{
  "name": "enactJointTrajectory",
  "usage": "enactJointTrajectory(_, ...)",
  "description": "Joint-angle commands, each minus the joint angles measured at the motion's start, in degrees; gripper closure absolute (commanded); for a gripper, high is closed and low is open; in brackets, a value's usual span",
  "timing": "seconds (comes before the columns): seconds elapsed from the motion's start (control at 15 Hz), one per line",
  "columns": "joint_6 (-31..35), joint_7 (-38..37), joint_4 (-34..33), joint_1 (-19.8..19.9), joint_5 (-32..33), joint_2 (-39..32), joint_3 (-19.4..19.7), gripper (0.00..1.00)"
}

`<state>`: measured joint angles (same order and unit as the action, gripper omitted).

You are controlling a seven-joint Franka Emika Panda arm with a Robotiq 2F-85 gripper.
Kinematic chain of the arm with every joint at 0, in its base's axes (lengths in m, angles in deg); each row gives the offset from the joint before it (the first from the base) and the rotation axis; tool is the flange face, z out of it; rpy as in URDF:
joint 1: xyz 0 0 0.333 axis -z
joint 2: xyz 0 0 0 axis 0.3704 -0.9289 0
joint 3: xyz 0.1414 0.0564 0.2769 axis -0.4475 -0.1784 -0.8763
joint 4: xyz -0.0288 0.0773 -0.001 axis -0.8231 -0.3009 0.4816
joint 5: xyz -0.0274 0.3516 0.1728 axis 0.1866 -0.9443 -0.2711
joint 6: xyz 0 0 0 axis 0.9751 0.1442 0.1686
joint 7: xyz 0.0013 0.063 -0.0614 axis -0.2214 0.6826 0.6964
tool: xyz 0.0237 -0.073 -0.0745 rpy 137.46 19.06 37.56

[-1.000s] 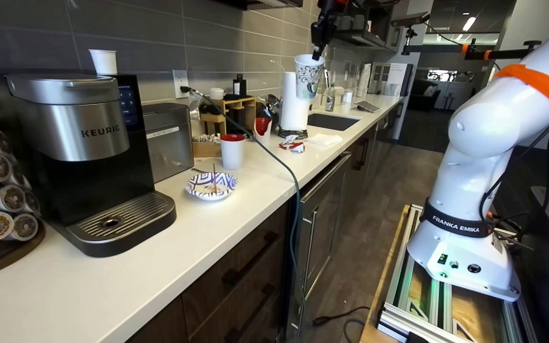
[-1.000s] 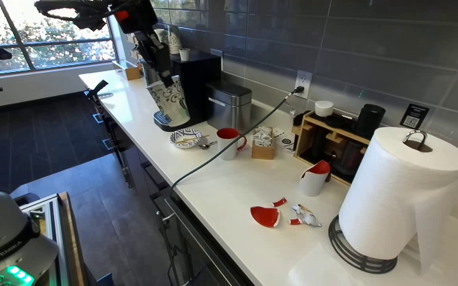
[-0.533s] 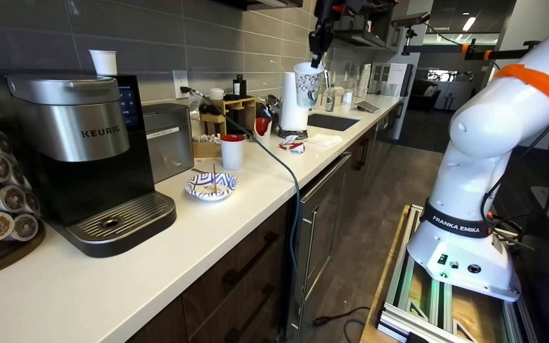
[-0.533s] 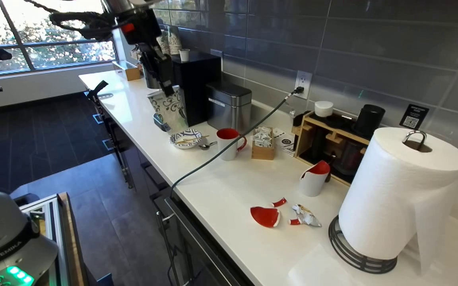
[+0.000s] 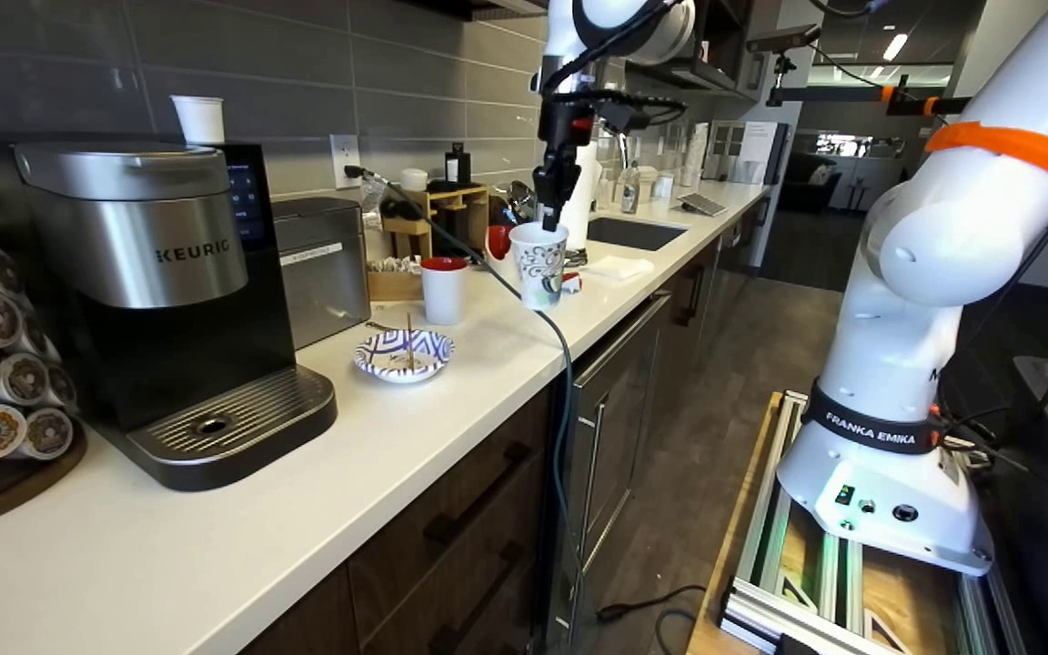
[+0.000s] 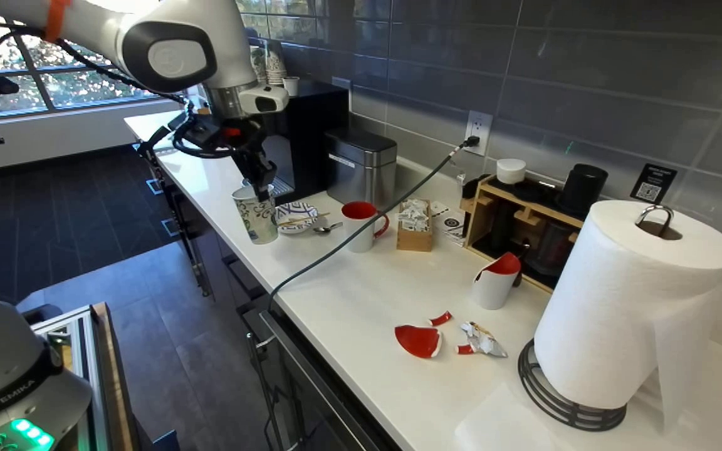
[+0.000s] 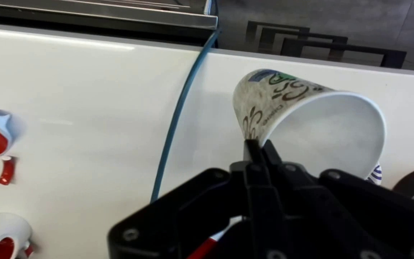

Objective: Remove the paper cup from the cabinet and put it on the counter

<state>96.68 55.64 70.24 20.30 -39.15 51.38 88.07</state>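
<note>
Your fingers are drawn almost together, pinching the scroll-patterned paper cup by its wall at the rim. In the last half second you have brought that cup lower; it is now roughly upright over the surface, but whether its base touches can't be told. The removal, then, looks finished, leaving set-down and release. Before letting go, mind the blue-and-white bowl nearby and the power cable beside the cup: either could upset the landing.

It's a kitchen, clear as day: Keurig machine on the counter, paper-towel roll on it too, sink set into it, drawers below it!
</note>
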Motion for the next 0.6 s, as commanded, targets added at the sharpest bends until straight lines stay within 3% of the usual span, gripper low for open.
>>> enactJointTrajectory(0.0,10.0,-3.1,1.9,-0.6,-0.8,-4.9,-0.8,0.99)
enactJointTrajectory(0.27,16.6,-4.0,1.7,-0.8,-1.6,-10.6,-0.9,0.99)
enactJointTrajectory(0.53,17.5,-2.5,0.2,-1.2,-5.6,-15.2,-0.2,0.99)
